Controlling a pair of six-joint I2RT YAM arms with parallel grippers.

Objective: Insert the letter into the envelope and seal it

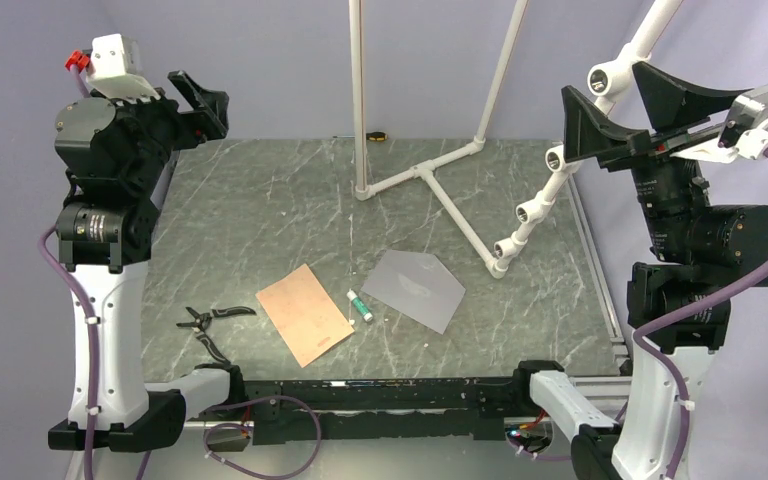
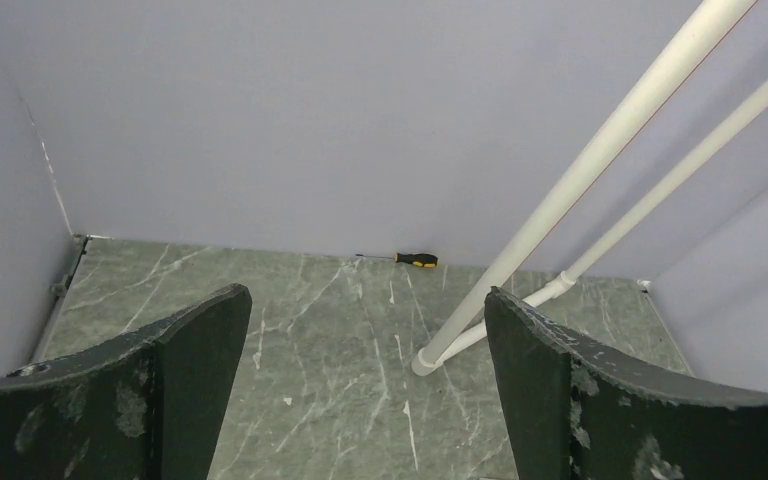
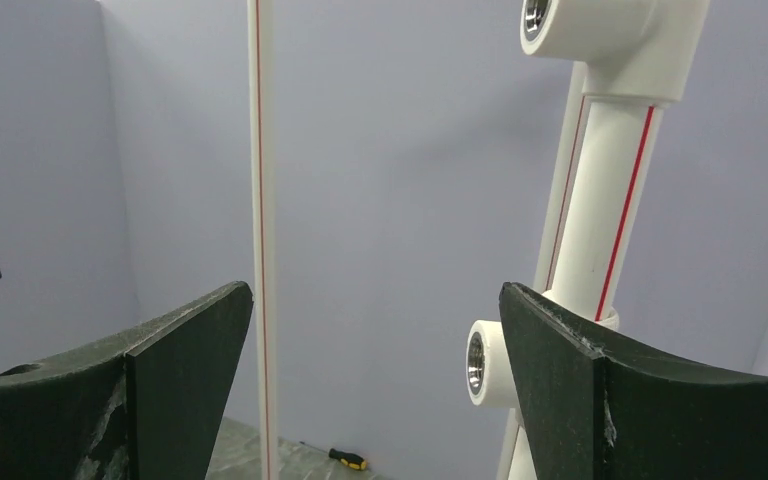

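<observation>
The tan letter [image 1: 304, 314] lies flat on the marble table, near the front centre. To its right lies the grey envelope [image 1: 415, 287], its pointed flap toward the back. A small white and green glue stick [image 1: 360, 305] lies between them. My left gripper [image 1: 198, 100] is held high at the far left, open and empty, well away from the papers. High at the right, my right gripper [image 1: 615, 115] is also open and empty. Neither wrist view shows the letter or envelope; the left gripper [image 2: 368, 310] faces the table's back, the right gripper [image 3: 376, 305] faces the wall.
A white pipe frame [image 1: 430, 180] stands on the table behind the envelope, with a vertical pole [image 2: 580, 180] and a jointed arm [image 1: 535, 205]. Black pliers [image 1: 205, 322] lie left of the letter. A yellow-handled screwdriver [image 1: 375, 135] rests at the back wall.
</observation>
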